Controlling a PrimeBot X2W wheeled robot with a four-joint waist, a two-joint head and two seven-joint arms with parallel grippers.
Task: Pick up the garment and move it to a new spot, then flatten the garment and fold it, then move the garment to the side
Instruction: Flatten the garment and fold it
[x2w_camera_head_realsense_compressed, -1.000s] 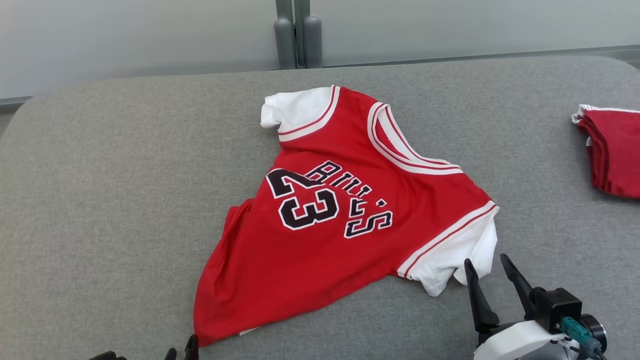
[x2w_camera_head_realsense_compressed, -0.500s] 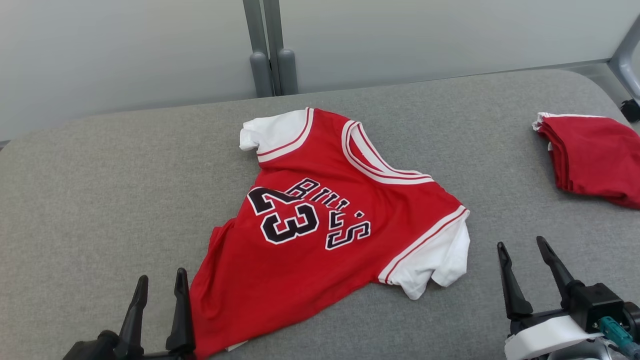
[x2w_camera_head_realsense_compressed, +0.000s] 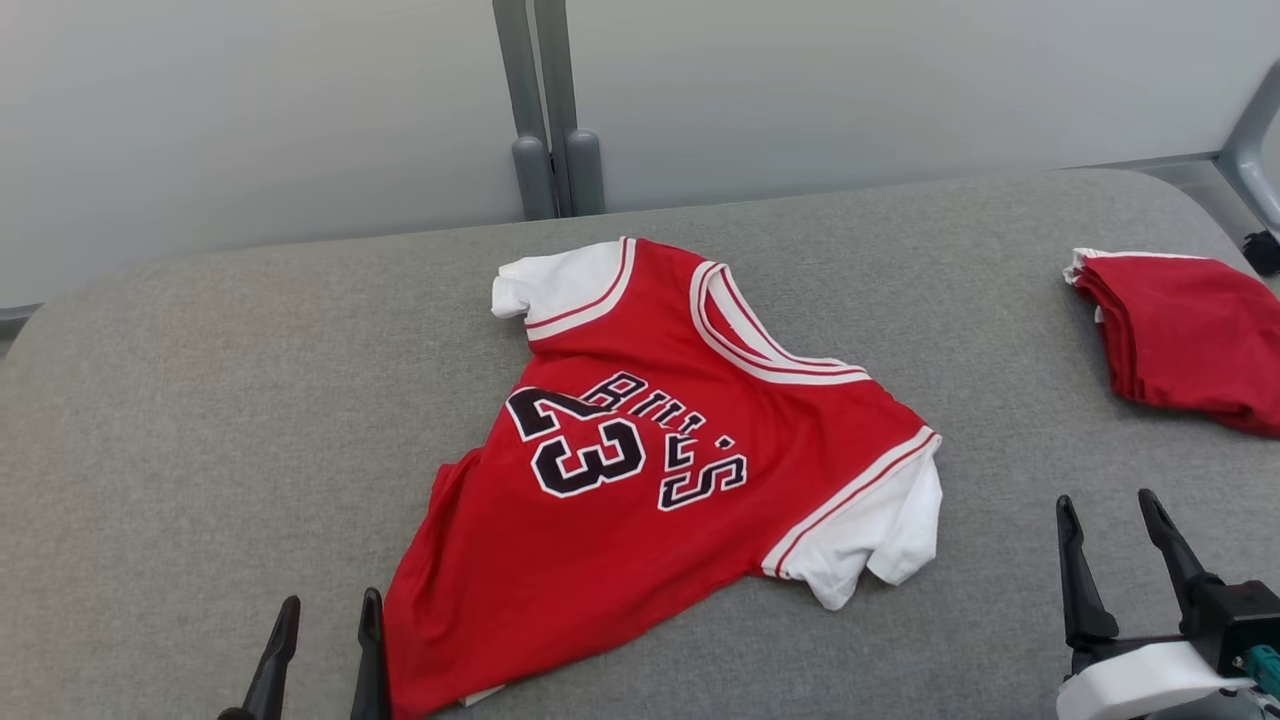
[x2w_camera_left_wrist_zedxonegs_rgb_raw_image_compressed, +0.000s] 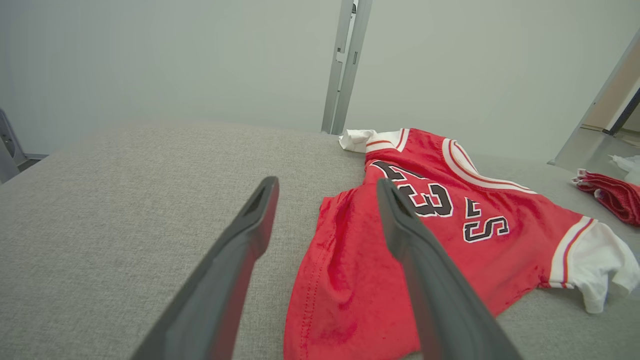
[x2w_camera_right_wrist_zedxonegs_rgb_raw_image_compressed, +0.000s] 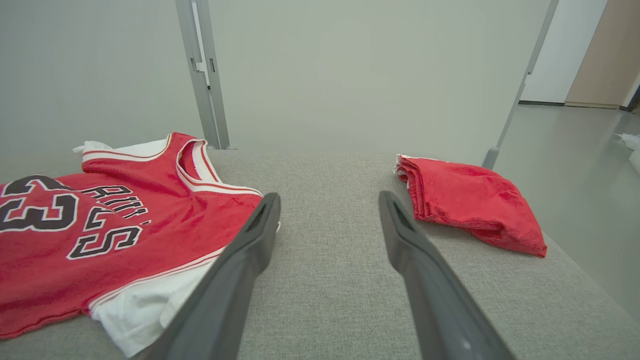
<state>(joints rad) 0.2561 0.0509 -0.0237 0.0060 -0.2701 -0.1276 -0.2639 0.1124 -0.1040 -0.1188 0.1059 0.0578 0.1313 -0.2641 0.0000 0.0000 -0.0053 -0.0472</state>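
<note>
A red shirt (x2w_camera_head_realsense_compressed: 650, 470) with white sleeves lies face up on the middle of a grey padded table (x2w_camera_head_realsense_compressed: 200, 400), spread out but not flat. Its collar points toward the table's far edge and its hem toward the near edge, and the whole shirt sits askew to those edges. The black "23" and lettering on the chest are creased by folds. One white sleeve lies toward the table's far edge, and the other, crumpled, lies toward the near right. The left gripper (x2w_camera_head_realsense_compressed: 331, 598) is at the table's near edge, left of the middle. Its two dark fingers are spread apart with nothing between them, and the inner finger is just beside the shirt's near hem corner; whether it touches the cloth cannot be told. The right gripper (x2w_camera_head_realsense_compressed: 1105, 497) is at the table's near right, also spread wide and empty, over bare grey surface and apart from the crumpled sleeve. A folded red pile (x2w_camera_head_realsense_compressed: 1185, 330) rests at the table's right end, well apart from the shirt. A grey post (x2w_camera_head_realsense_compressed: 545, 110) stands behind the table's far edge.
</note>
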